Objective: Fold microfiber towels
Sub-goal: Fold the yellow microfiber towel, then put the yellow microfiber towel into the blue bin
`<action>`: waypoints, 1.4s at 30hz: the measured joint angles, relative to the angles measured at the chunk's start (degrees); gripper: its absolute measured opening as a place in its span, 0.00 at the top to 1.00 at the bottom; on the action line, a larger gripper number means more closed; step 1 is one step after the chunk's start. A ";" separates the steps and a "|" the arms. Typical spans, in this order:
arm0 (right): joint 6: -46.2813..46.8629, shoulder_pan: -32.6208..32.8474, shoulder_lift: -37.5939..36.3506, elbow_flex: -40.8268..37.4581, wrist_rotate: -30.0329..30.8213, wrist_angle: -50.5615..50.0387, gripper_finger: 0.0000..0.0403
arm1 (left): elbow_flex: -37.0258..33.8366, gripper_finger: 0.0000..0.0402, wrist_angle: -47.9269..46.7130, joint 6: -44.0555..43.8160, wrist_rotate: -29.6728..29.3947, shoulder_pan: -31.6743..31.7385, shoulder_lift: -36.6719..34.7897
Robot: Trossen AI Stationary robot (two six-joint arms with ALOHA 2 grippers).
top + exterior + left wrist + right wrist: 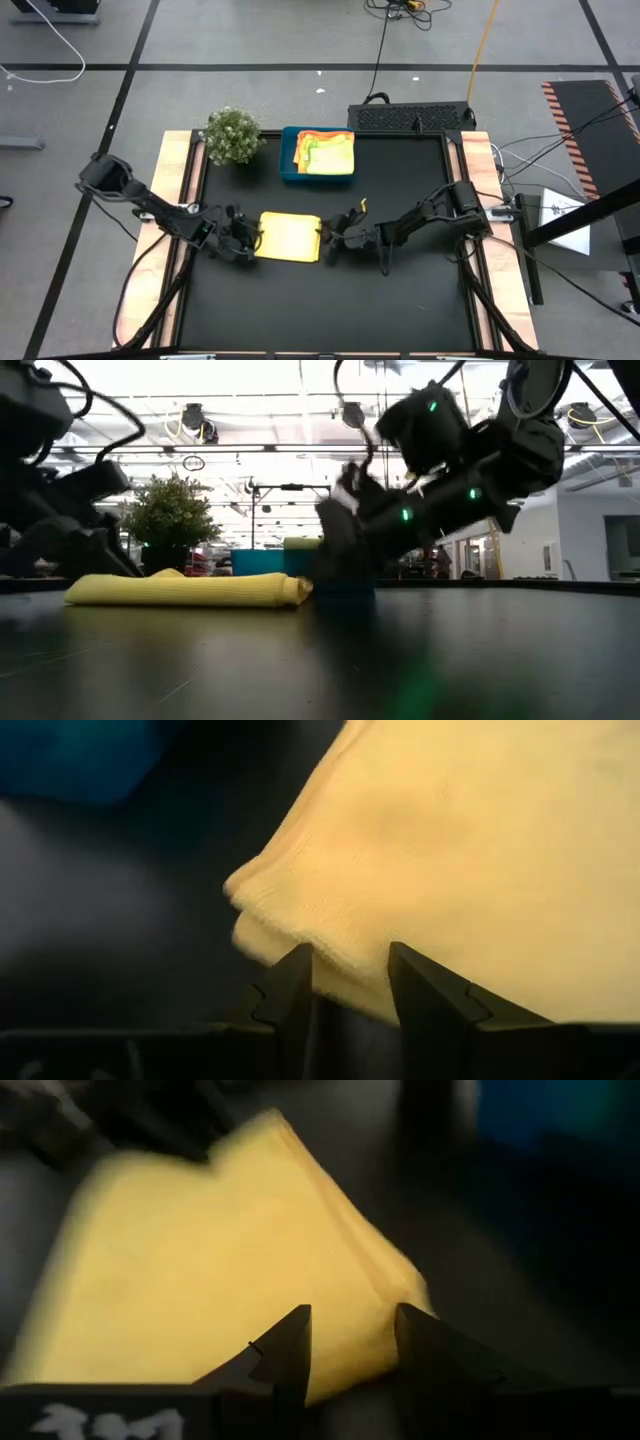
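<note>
A folded yellow microfiber towel [290, 237] lies flat on the black table at its middle; the low view shows it [190, 590] resting on its underside. My left gripper [255, 241] is at the towel's left edge and my right gripper [326, 240] at its right edge, each open around that edge. More folded towels, yellow, orange and lime green [328, 152], lie stacked in the blue tray [288, 165] at the far side. My left gripper has the towel's left edge [350, 970], near a corner, between its two fingers; several layers show there. The fingers slant down from the table's left. The towel lies on the table. My right gripper has the towel's right edge [352, 1342] between its two fingers, near a corner. It comes at the edge slanting down from the table's right. The towel rests on the table.
A small green bushy plant [233, 135] stands at the far left, beside the blue tray. Wooden rails [180, 190] run along the table's left and right sides. Bare black table lies near the front edge [320, 310].
</note>
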 joint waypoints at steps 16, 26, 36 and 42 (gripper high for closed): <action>-26.77 11.13 -9.62 -0.09 -4.53 8.54 0.66 | 13.32 0.66 -11.93 13.57 5.54 -6.89 -8.75; -32.88 14.72 -4.93 10.41 -4.34 -14.69 0.63 | 14.50 0.66 -11.83 20.81 6.09 -16.11 -2.36; -31.96 13.33 -4.44 16.44 -4.41 -28.13 0.45 | 14.76 0.66 -13.10 20.84 6.32 -18.73 4.84; -34.19 12.40 -4.37 16.44 -4.33 -31.54 0.39 | 14.76 0.59 -15.08 21.92 1.53 -18.64 6.45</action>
